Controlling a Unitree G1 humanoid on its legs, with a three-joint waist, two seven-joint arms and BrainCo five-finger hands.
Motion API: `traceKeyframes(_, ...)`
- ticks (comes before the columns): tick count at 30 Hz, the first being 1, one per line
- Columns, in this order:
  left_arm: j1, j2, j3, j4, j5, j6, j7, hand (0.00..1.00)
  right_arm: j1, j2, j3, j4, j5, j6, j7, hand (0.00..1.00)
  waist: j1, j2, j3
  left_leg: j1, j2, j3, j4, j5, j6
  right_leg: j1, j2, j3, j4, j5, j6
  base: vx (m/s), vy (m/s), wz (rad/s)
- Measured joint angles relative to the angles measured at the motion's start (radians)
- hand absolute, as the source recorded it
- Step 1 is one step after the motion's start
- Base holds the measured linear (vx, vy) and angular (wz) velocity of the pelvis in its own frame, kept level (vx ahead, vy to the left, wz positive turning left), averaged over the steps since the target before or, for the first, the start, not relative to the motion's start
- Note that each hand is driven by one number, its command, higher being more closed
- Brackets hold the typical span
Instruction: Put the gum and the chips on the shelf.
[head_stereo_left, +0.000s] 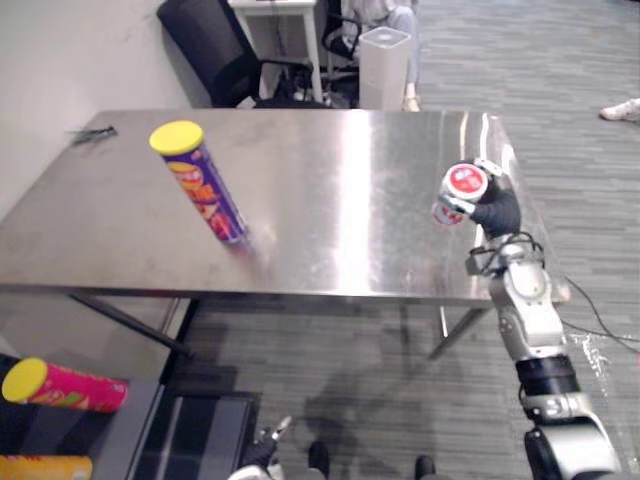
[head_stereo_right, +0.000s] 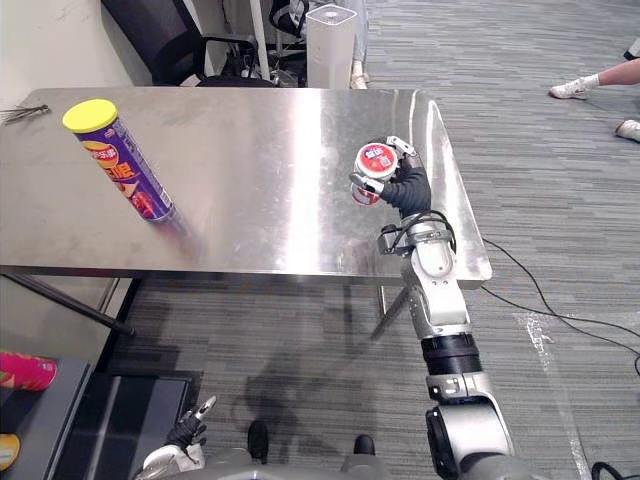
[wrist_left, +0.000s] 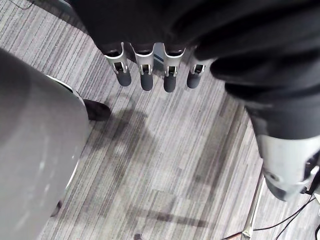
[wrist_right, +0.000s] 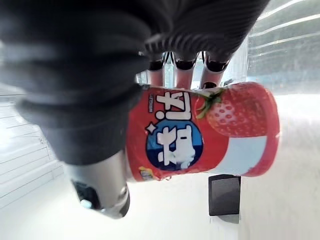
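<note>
A grey striped carpet floor (head_stereo_left: 500, 60) is seen beneath a rectangular brushed stainless-steel table (head_stereo_left: 330, 200), which is spread across the middle of the head view. A black office chair (head_stereo_left: 215, 50) is set beyond the table at 11 o'clock, and a tall white box-shaped unit (head_stereo_left: 385, 65) is stood at 12 o'clock. A dark grey shelf unit (head_stereo_left: 135, 425) is placed on the floor at 7 o'clock, and a pink-red tube with a yellow lid (head_stereo_left: 65, 387) is stood upright on it. The purple cylindrical chips tube with a yellow lid (head_stereo_left: 200, 185) is stood upright on the table at 10 o'clock, well apart from both hands. The small red round gum tub with a strawberry picture (wrist_right: 200, 132) is gripped at the table's 3 o'clock edge by the right hand (head_stereo_left: 495, 210), fingers and thumb being wrapped round its side and its lid tipped upward. The left hand (wrist_left: 146, 75) is hung low at 6 o'clock over the carpet, fingers held straight, with nothing grasped.
</note>
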Motion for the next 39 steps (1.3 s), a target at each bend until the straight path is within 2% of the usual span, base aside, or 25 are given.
traceKeyframes(3,0.000,-0.002,0.035,0.000,0.003,0.011,-0.002,0.00,0.018,-0.025,0.019,-0.062,0.026,0.029,0.007,1.00,0.000,-0.003,-0.002,0.003,0.007,-0.001,-0.001,0.001,-0.001,-0.002,0.004,0.002,0.011,0.000,0.000,0.00,0.000,0.00)
traceKeyframes(11,0.008,0.003,0.038,0.000,0.005,0.021,-0.006,0.00,0.079,-0.091,0.019,-0.259,0.125,0.037,0.014,1.00,-0.015,-0.023,-0.021,0.000,0.017,0.003,-0.002,0.011,-0.003,-0.014,0.013,0.008,0.018,0.004,-0.006,0.00,0.000,-0.03)
traceKeyframes(14,0.017,0.006,0.046,0.003,0.005,0.026,-0.005,0.00,0.125,-0.108,0.019,-0.301,0.151,0.041,0.015,1.00,-0.028,-0.029,-0.041,-0.004,0.016,-0.007,-0.003,0.016,-0.003,-0.015,0.013,0.002,0.021,0.004,-0.006,-0.02,-0.005,0.07)
traceKeyframes(21,0.026,0.005,0.063,0.002,0.005,0.034,-0.005,0.00,0.219,-0.108,0.011,-0.312,0.152,0.041,0.006,1.00,-0.030,-0.035,-0.060,-0.005,0.015,-0.037,-0.005,0.031,-0.002,-0.017,0.011,-0.019,0.051,0.001,-0.008,-0.06,-0.005,0.11)
traceKeyframes(27,0.027,0.004,0.076,0.000,0.002,0.035,0.002,0.00,0.253,-0.108,-0.006,-0.364,0.152,0.041,-0.025,1.00,-0.035,-0.036,-0.059,-0.030,0.013,-0.098,-0.005,0.055,-0.009,-0.073,0.002,-0.060,0.182,-0.062,-0.019,-0.09,-0.019,0.27)
traceKeyframes(31,0.025,0.005,0.078,-0.001,-0.001,0.034,0.001,0.00,0.246,-0.104,0.004,-0.364,0.157,0.041,-0.027,1.00,-0.023,-0.037,-0.046,-0.050,0.020,-0.153,0.001,0.078,-0.033,-0.096,0.004,-0.102,0.255,-0.098,-0.034,-0.07,-0.047,0.37)
traceKeyframes(34,0.014,0.004,0.075,-0.018,-0.002,0.035,-0.007,0.00,0.191,-0.101,0.053,-0.342,0.190,0.040,-0.023,1.00,-0.023,-0.028,-0.032,-0.117,0.032,-0.234,0.001,0.120,-0.057,-0.149,0.013,-0.172,0.326,-0.130,-0.056,-0.11,-0.105,0.74)
traceKeyframes(35,0.012,0.001,0.071,-0.028,-0.002,0.035,-0.020,0.00,0.161,-0.100,0.063,-0.329,0.190,0.040,-0.022,1.00,-0.019,-0.015,-0.025,-0.153,0.044,-0.265,0.001,0.125,-0.062,-0.174,0.020,-0.217,0.368,-0.140,-0.070,-0.14,-0.145,0.88)
traceKeyframes(36,0.010,0.000,0.067,-0.039,-0.002,0.033,-0.035,0.00,0.140,-0.099,0.063,-0.328,0.190,0.040,-0.020,1.00,-0.011,-0.003,-0.017,-0.187,0.059,-0.257,-0.005,0.098,-0.061,-0.184,0.027,-0.264,0.379,-0.147,-0.085,-0.17,-0.182,1.07)
traceKeyframes(37,0.006,0.001,0.067,-0.038,-0.002,0.034,-0.041,0.00,0.135,-0.099,0.062,-0.328,0.190,0.040,-0.017,1.00,-0.006,-0.004,-0.018,-0.203,0.068,-0.231,-0.004,0.053,-0.047,-0.181,0.028,-0.295,0.368,-0.145,-0.090,-0.14,-0.157,1.34)
traceKeyframes(38,-0.010,0.014,0.078,-0.036,-0.003,0.033,-0.045,0.00,0.133,-0.095,0.046,-0.326,0.189,0.040,-0.010,1.00,0.000,-0.031,-0.008,-0.238,0.073,-0.099,0.049,0.009,0.069,-0.170,-0.016,-0.370,0.346,-0.145,-0.110,-0.10,-0.076,1.32)
traceKeyframes(39,-0.020,0.015,0.081,-0.037,-0.003,0.032,-0.047,0.00,0.134,-0.092,0.031,-0.323,0.189,0.040,-0.008,1.00,0.001,-0.041,-0.001,-0.269,0.073,-0.030,0.126,0.033,0.107,-0.169,-0.041,-0.403,0.359,-0.150,-0.118,-0.10,-0.098,1.74)
